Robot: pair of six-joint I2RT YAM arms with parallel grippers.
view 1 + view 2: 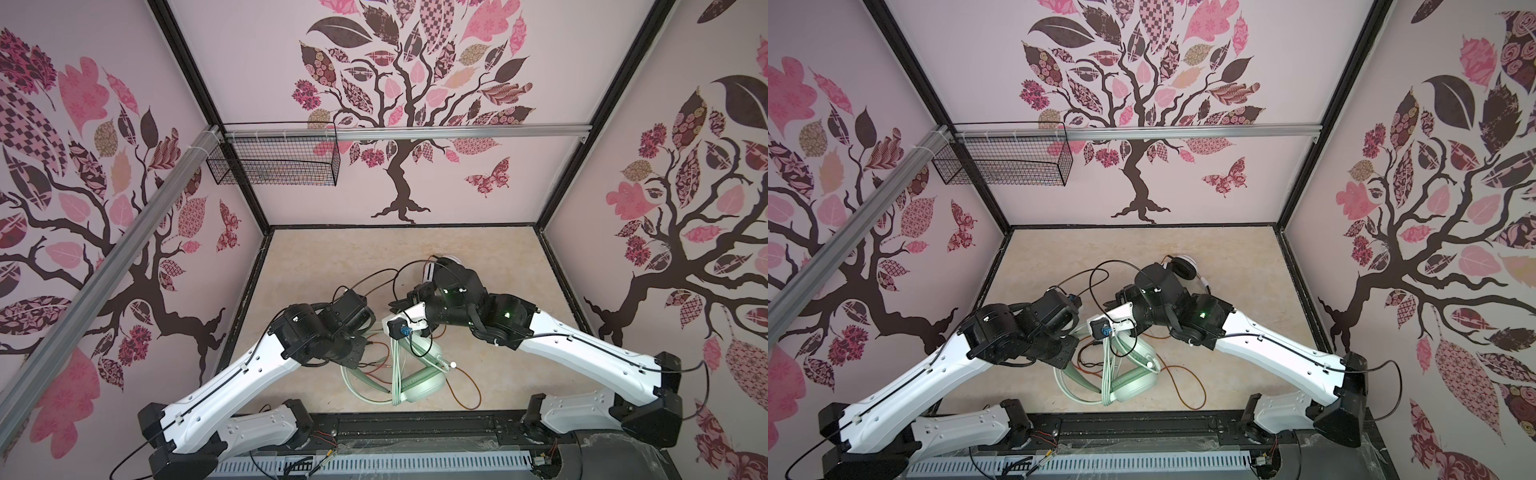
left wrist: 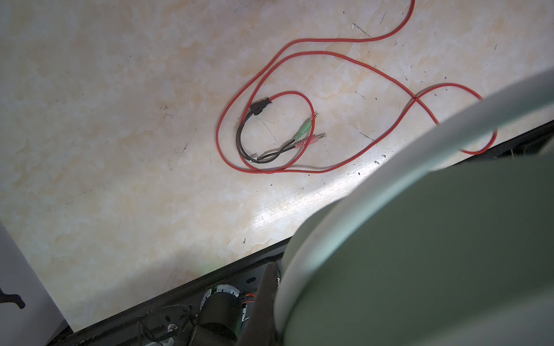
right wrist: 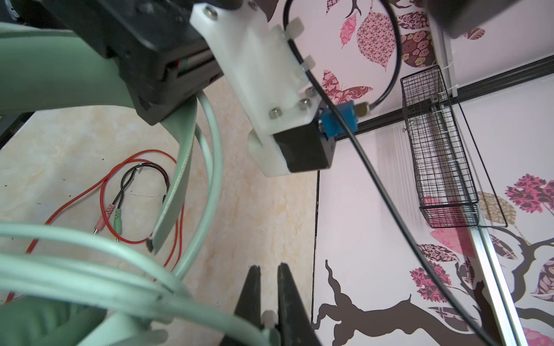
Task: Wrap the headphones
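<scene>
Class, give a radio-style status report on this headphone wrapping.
Left gripper shut on mint-green headset. Right gripper shut on pale green cable. Red cable sprawled on table beneath.

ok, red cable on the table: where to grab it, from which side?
Grip the black splitter at the end of the red cable, coming down from above. It lies flat on the table, is thicker than the cord, and sits apart from the green plug and pink plug, so jaws should close cleanly.

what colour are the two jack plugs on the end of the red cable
One green plug, one pink plug; clearest in the left wrist view.
</scene>
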